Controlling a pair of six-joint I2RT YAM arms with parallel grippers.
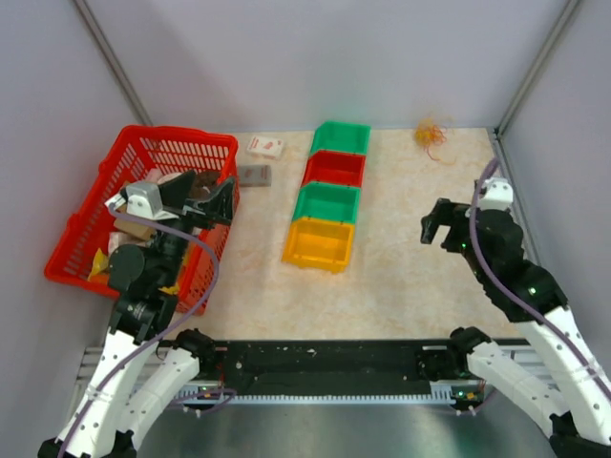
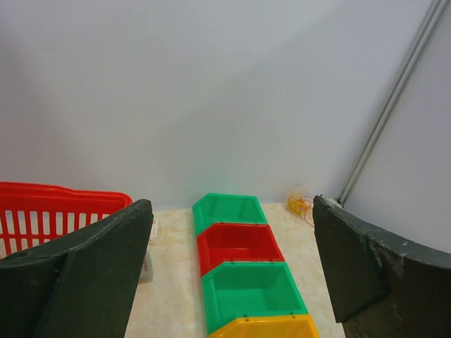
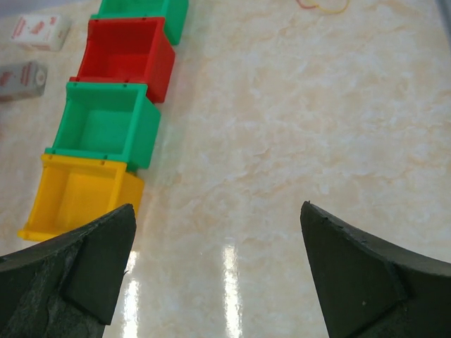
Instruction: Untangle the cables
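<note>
The cables [image 1: 431, 135] are a small yellow, orange and red tangle on the table at the far right corner. They also show in the left wrist view [image 2: 300, 205] and, cut off by the top edge, in the right wrist view [image 3: 324, 5]. My left gripper [image 1: 212, 205] is open and empty, raised beside the red basket. My right gripper [image 1: 439, 227] is open and empty above bare table on the right, well short of the tangle.
A red basket [image 1: 205, 148] full of items stands at the left. A row of bins, green [image 1: 339, 137], red [image 1: 333, 169], green [image 1: 326, 203] and yellow [image 1: 318, 244], runs down the middle. Two small packets [image 1: 264, 146] [image 1: 254, 176] lie between basket and bins.
</note>
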